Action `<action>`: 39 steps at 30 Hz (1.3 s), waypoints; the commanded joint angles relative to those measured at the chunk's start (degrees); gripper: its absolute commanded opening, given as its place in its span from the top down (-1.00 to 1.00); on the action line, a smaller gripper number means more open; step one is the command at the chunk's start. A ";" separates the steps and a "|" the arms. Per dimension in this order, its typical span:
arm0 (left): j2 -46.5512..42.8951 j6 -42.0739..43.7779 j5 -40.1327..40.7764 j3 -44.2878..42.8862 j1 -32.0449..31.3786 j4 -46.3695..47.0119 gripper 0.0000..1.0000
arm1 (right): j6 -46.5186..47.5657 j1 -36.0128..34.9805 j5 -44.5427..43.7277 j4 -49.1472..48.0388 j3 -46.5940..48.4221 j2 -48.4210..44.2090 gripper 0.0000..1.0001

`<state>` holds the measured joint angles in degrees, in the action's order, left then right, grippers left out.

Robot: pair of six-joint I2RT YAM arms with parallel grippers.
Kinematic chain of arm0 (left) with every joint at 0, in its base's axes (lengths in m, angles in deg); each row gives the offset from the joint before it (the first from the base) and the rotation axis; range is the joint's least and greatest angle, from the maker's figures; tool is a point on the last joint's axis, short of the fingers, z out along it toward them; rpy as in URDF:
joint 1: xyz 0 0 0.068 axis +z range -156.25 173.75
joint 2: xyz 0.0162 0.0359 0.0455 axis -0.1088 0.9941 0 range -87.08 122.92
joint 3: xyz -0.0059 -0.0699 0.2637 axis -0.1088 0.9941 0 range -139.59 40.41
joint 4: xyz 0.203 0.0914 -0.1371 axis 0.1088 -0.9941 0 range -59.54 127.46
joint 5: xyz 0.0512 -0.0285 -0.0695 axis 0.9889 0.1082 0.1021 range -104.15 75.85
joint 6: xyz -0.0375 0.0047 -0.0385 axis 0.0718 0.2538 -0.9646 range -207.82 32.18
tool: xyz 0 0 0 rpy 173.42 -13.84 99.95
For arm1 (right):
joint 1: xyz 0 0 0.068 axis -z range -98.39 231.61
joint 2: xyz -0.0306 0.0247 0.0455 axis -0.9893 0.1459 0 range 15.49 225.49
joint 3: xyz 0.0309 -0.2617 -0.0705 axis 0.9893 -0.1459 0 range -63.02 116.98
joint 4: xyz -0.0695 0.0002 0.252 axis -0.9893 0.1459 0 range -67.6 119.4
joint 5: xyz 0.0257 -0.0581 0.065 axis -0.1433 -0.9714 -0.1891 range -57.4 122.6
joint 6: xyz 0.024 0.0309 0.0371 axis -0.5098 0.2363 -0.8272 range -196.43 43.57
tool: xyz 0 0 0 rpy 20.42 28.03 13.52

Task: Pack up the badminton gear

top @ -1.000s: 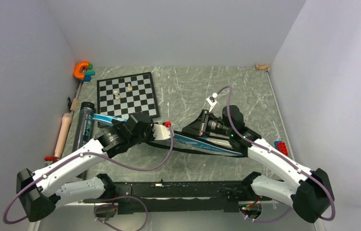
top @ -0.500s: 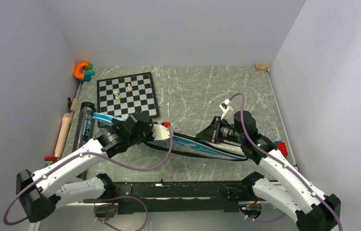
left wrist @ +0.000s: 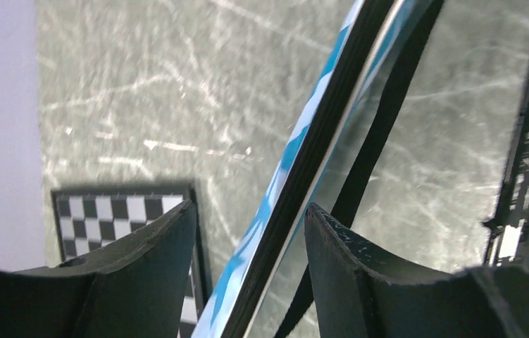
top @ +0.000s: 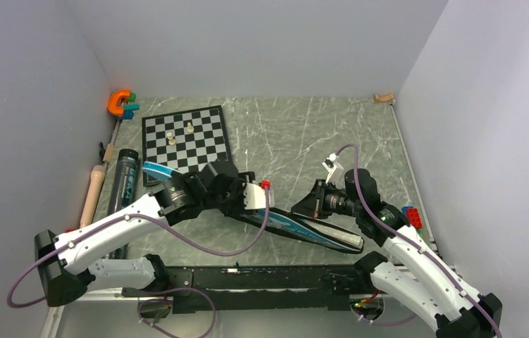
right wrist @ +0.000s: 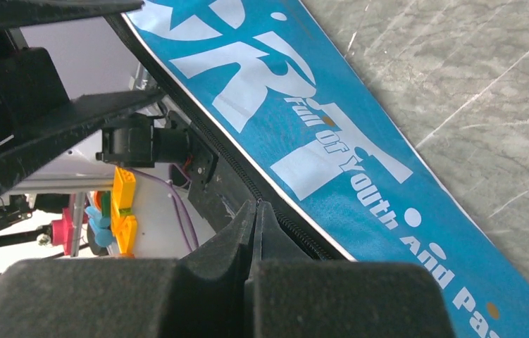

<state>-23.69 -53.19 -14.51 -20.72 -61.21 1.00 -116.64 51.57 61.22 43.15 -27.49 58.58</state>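
Note:
The blue bag (top: 296,227) lettered SPORT lies slanted across the mat from the chessboard's corner toward the near right. My left gripper (top: 249,203) stands over its middle. In the left wrist view that gripper (left wrist: 247,211) is open, and the bag's zipped edge (left wrist: 296,169) runs between its fingers (left wrist: 141,274) with a gap on both sides. My right gripper (top: 312,205) sits at the bag's far edge. In the right wrist view it (right wrist: 256,205) is shut, its tips pinched on the bag's black zipper (right wrist: 296,229). A long black tube (top: 122,184) lies at the left.
A chessboard (top: 185,139) with small pale pieces lies at the back left, and an orange clamp (top: 118,102) sits in the far left corner. A beige handle-like stick (top: 93,196) rests along the left wall. Red and blue bricks (top: 411,215) lie at the right edge.
My left gripper has opened off the bag and shifted right. My right gripper moved right and nearer along the zipper, and the bag's right end swung toward the near edge.

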 commanded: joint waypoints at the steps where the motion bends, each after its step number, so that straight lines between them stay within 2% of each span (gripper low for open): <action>1: 4.23 -0.44 -4.34 -4.23 -4.16 0.98 -0.23 | -0.14 0.05 1.95 -0.64 -0.16 -3.48 1.00; 5: 8.32 -0.65 -5.55 -6.48 -7.04 1.13 -0.23 | -0.64 0.03 1.59 -0.99 -0.78 -4.37 1.00; 13: 15.77 -0.57 -0.44 -5.69 -12.41 4.46 -0.21 | -1.51 -0.09 2.25 -2.08 -0.66 -5.33 1.00; 16: 17.34 0.18 0.18 -5.91 -12.78 7.10 -0.15 | -1.46 -0.21 2.56 -1.61 -0.07 -5.68 1.00; 23: 21.34 1.75 -0.08 -8.91 -13.07 6.66 -0.03 | -1.29 -0.27 2.92 -0.70 0.94 -6.58 1.00; 27: 22.57 1.94 -0.65 -10.29 -13.07 4.86 0.35 | -2.42 -0.29 3.29 -1.77 -0.23 -7.54 1.00; 30: 23.56 1.26 -0.25 -12.01 -13.07 2.45 0.89 | -2.86 -0.28 3.86 -2.44 -0.20 -7.99 1.00; 31: 23.80 0.92 -0.32 -13.44 -13.07 0.82 1.00 | -2.67 -0.27 4.00 -2.40 0.18 -7.94 1.00; 37: 21.44 0.44 1.92 -19.55 -11.72 -4.82 1.00 | 0.28 -0.28 4.34 -0.27 6.68 -6.63 0.99; 39: 20.28 0.13 1.82 -21.21 -10.20 -5.85 1.00 | 1.61 -0.27 4.38 1.39 10.35 -5.49 0.83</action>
<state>0.42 -52.60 -14.97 -36.32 -73.62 -3.55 -116.66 51.57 62.69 46.23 -25.59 52.50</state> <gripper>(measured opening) 0.069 0.021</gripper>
